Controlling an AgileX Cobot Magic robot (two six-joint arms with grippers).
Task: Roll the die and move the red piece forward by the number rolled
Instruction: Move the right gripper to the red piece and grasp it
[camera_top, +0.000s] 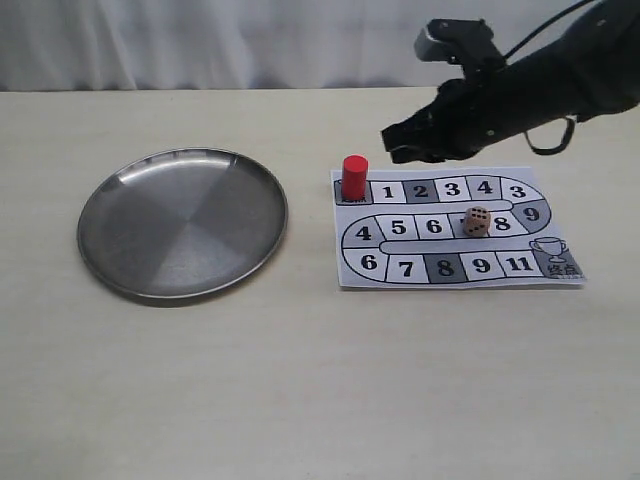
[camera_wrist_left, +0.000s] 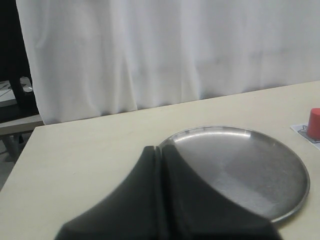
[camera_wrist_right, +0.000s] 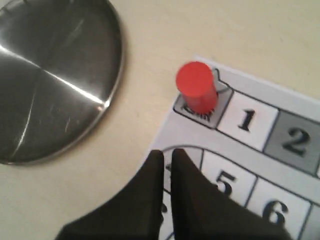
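Observation:
The red piece (camera_top: 354, 177) (camera_wrist_right: 196, 85) (camera_wrist_left: 314, 123) stands upright on the start square at the top left of the paper game board (camera_top: 560, 278) (camera_wrist_right: 200, 132). The tan die (camera_top: 477, 221) rests on the board's middle row, between squares 6 and 8. My right gripper (camera_top: 393, 142) (camera_wrist_right: 166, 154) hovers above the board's far edge, right of the red piece, its fingers nearly together and holding nothing. My left gripper (camera_wrist_left: 160, 148) is shut and empty, near the plate's edge; it is out of the exterior view.
A round steel plate (camera_top: 120, 190) (camera_wrist_left: 295, 197) (camera_wrist_right: 107, 100) lies on the beige table left of the board. A white curtain (camera_wrist_left: 165, 50) hangs behind the table's far edge.

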